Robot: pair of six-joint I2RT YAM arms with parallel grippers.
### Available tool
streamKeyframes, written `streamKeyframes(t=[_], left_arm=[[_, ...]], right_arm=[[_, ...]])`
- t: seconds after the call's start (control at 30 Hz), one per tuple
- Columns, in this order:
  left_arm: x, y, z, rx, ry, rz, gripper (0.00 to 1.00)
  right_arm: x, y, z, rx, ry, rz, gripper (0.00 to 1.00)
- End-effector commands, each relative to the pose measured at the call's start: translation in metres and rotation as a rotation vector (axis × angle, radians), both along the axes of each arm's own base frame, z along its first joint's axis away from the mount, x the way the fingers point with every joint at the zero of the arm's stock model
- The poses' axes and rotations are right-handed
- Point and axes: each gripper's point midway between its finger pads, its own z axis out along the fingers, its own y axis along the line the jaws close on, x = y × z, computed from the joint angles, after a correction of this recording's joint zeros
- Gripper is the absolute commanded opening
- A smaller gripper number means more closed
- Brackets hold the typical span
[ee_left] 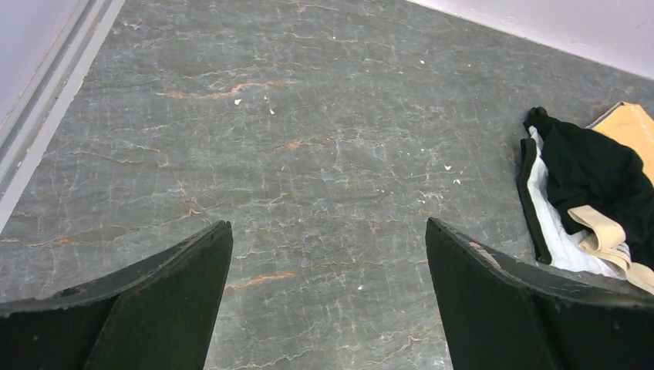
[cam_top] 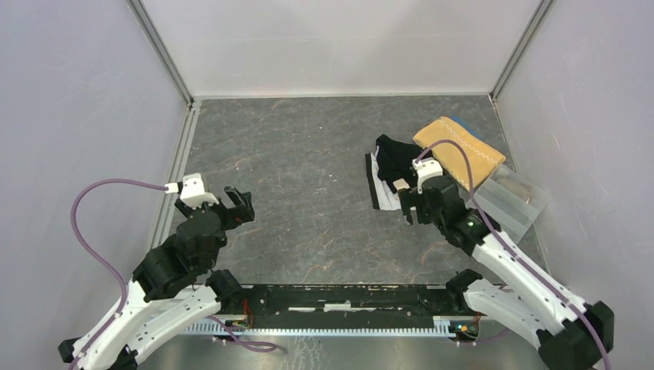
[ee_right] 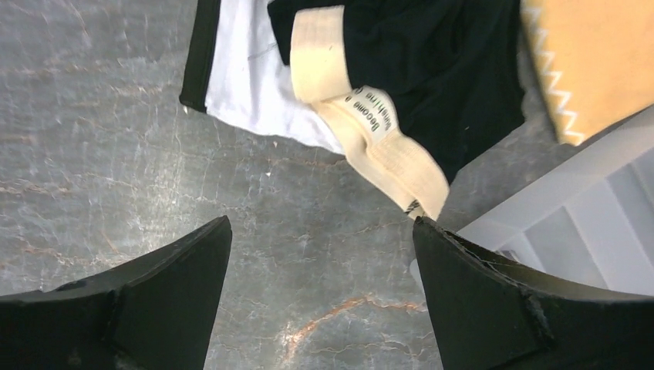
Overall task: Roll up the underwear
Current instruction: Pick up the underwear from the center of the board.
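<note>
On the far right part of the grey stone-patterned table (cam_top: pixel 301 154), the underwear (cam_top: pixel 392 173) lies in a small loose heap. A black piece is on top, a white piece with a dark edge shows beneath it, and a beige waistband (ee_right: pixel 370 131) trails out toward the near side. A mustard-yellow towel (cam_top: pixel 460 145) with white zigzag stitching lies just beside the heap, behind and to its right. A clear tray (cam_top: pixel 515 202) sits next to the towel against the right wall.

The right claw (cam_top: pixel 411 212) hovers at the near edge of the heap, its two fingers spread wide with nothing between them. From its own camera, the waistband ends just ahead of the gap, close to the tray's corner.

The left claw (cam_top: pixel 239 202) hangs over bare table on the left, well apart from the clothes. It too is wide open and holds nothing.
</note>
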Motion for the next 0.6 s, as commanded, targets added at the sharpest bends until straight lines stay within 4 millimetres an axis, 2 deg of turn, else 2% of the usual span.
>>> streamKeyframes(t=[0.0, 0.17, 0.3, 0.47, 0.57], left_arm=[[0.004, 0.005, 0.004, -0.009, -0.016, 0.054, 1.00], [0.004, 0.004, 0.004, -0.013, -0.017, 0.048, 1.00], [0.005, 0.001, 0.004, -0.018, -0.023, 0.034, 1.00], [0.005, -0.002, 0.003, -0.016, -0.018, 0.022, 1.00], [0.005, -0.002, 0.003, -0.017, -0.020, 0.019, 1.00]], right_arm=[[0.020, 0.019, 0.004, 0.016, 0.020, 0.029, 0.90], [0.049, 0.032, -0.009, -0.004, 0.037, 0.016, 0.84], [0.069, 0.031, -0.026, -0.046, 0.048, -0.030, 0.79], [0.088, 0.038, -0.041, -0.078, 0.066, -0.036, 0.69], [0.096, 0.032, -0.051, -0.139, 0.080, -0.068, 0.65]])
